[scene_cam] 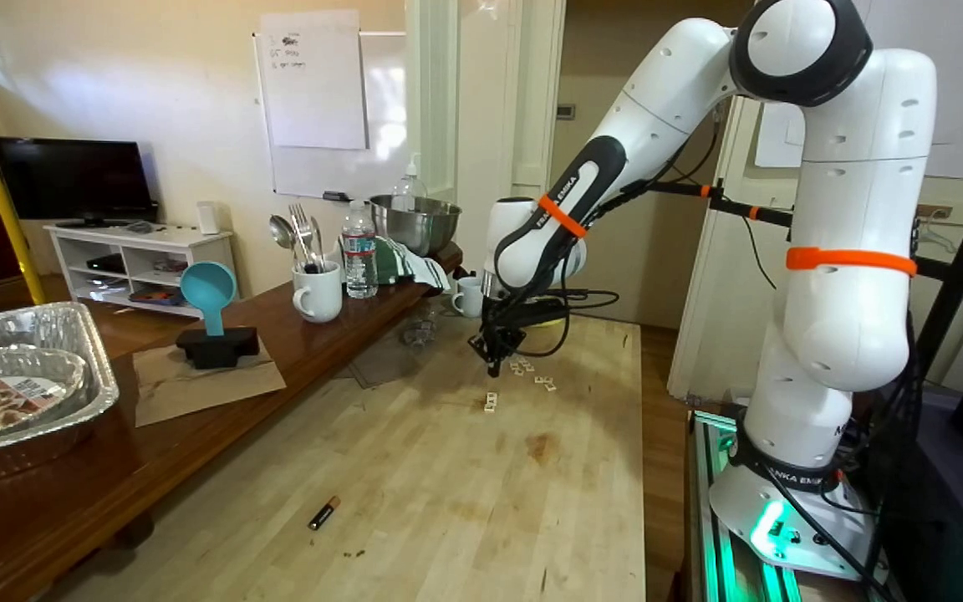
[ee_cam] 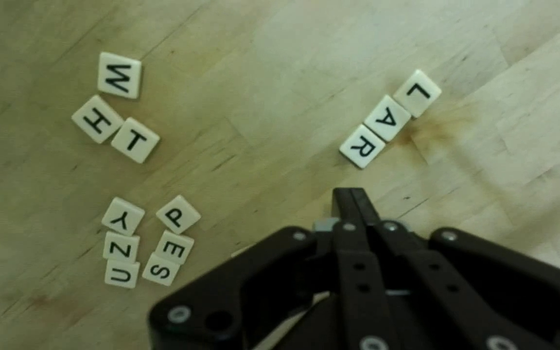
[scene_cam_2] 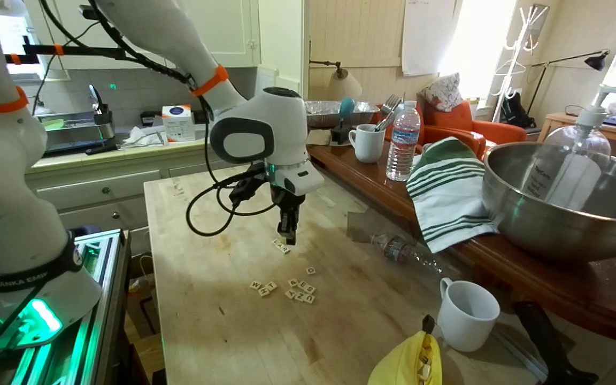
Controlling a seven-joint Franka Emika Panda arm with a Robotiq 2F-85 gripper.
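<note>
"Arm (scene_cam: pixel 657 92) pose in an exterior view?"
"Extended left, gripper (scene_cam: pixel 494 369) pointing down."
"In an exterior view?"
"Reaching right, gripper above the table (scene_cam_2: pixel 206 278)."
"Wrist view?"
"Jaws fully together, gripping nothing; L-A-R tile row (ee_cam: pixel 387 118) just beyond, other tiles (ee_cam: pixel 97 119) left."

Yellow pouch (scene_cam_2: pixel 400 362) cropped, tile (ee_cam: pixel 241 251) mostly behind claw (ee_cam: pixel 350 192)

I'm in a home: in an exterior view I see kitchen cabinets (scene_cam_2: pixel 228 37) at eleven o'clock, orange armchairs (scene_cam_2: pixel 451 116) at two.
</note>
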